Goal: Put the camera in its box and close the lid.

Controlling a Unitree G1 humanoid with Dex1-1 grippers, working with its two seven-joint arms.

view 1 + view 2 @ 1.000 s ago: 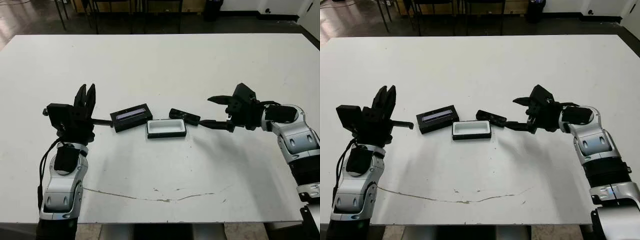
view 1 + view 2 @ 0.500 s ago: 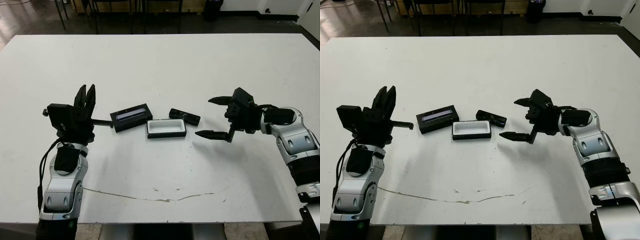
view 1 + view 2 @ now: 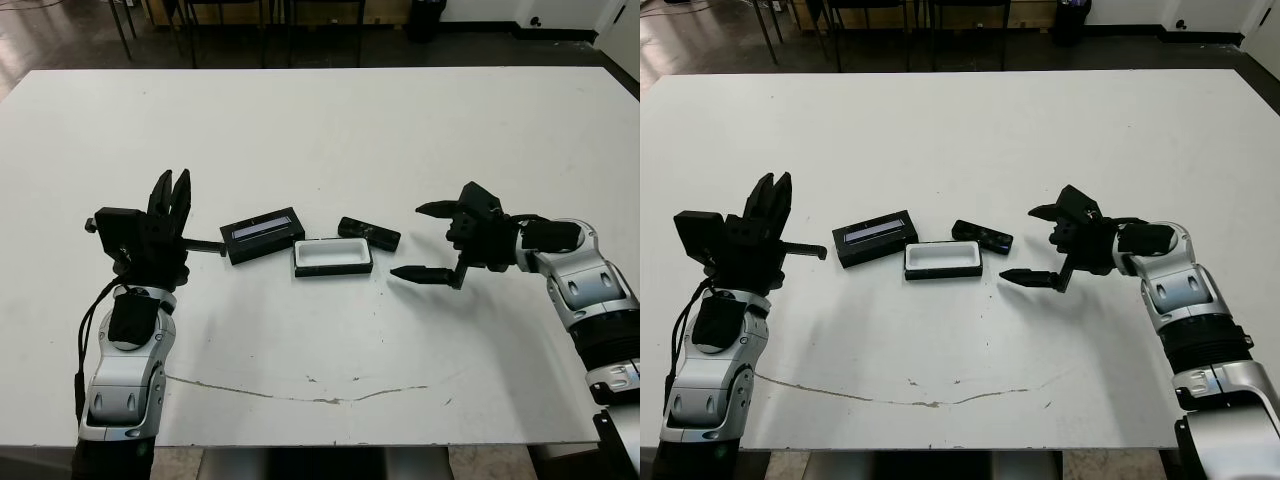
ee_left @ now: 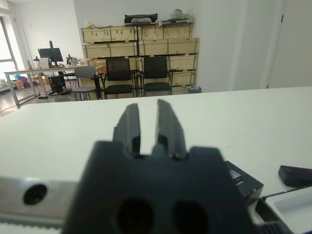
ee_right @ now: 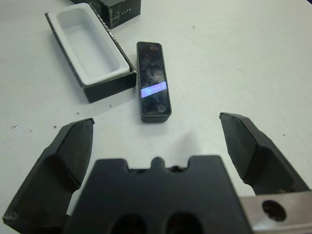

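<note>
**camera flat on the table, and the grab looks awkward**

from where i stand the camera (image 5: 154,81) lies flat on the white table (image 3: 330,140), just beside the far long wall of the box (image 3: 333,257), close but not inside it. the box sits open, white lining up, nothing in it. the lid (image 3: 262,234) rests just beside the box toward the robot's left, stripe up.

the right gripper (image 5: 158,146) hangs near the camera with its 2 fingers spread wide and holding nothing. the left gripper (image 4: 147,126) is raised over the table's left part, well apart from the lid, fingers close together with only a narrow slit between them, also holding nothing.

what worries me: the camera is slim, glossy and low, so a pinch could skid off and shove it against the box, nudging the tray out of line. a finger coming down on the box side could catch the wall and tip it. if the bar is gripped off-centre it may tilt and land across the rim rather than in the lining. the lid sits close enough to get knocked too.
</note>
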